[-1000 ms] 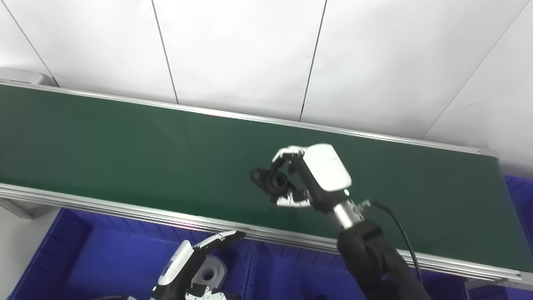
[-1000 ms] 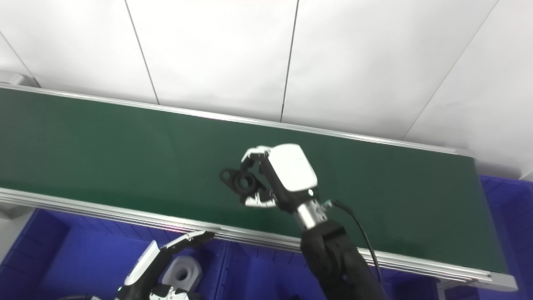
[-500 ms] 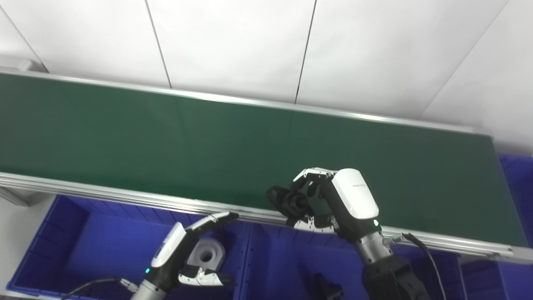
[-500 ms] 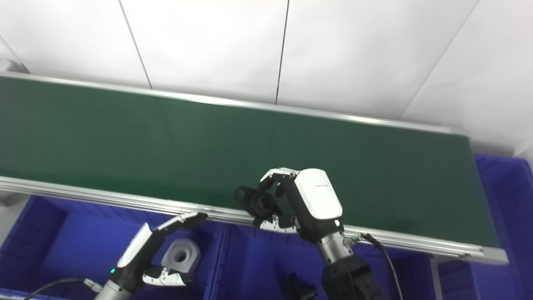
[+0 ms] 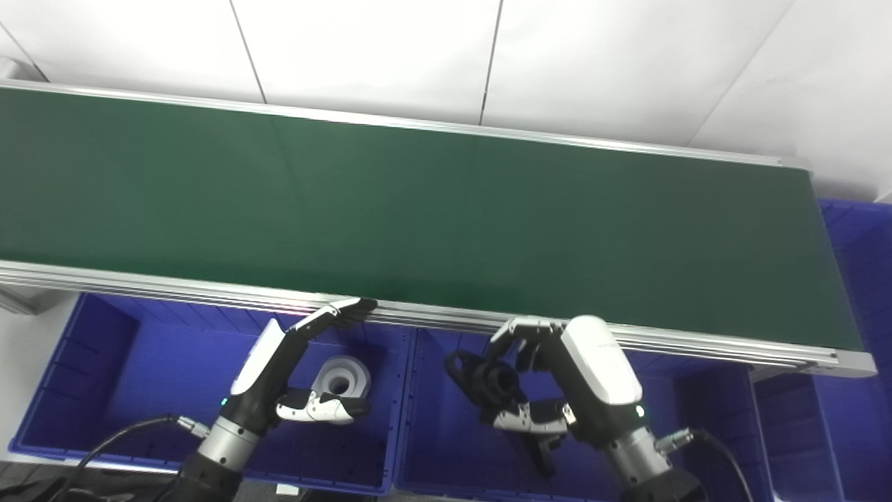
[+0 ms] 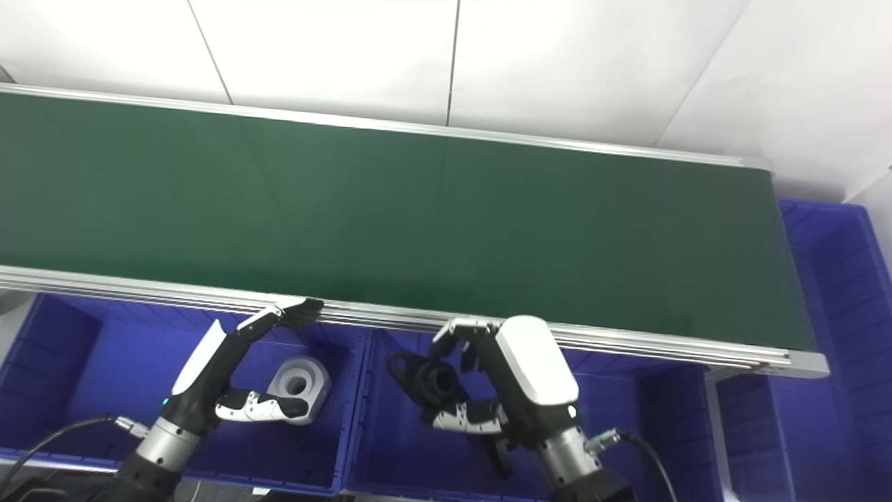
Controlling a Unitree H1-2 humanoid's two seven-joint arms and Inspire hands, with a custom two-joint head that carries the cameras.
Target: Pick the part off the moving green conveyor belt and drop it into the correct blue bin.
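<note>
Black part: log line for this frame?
right hand: shut on black part | over middle blue bin | left hand: open over left bin | belt: bare

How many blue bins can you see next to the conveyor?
3. The left bin holds a white part; the middle bin lies under the right hand holding the black part; a third bin is past the belt's right end. Others may be out of view.

Matt green belt [image 5: 418, 202], brushed metal rail [image 5: 174, 289].
</note>
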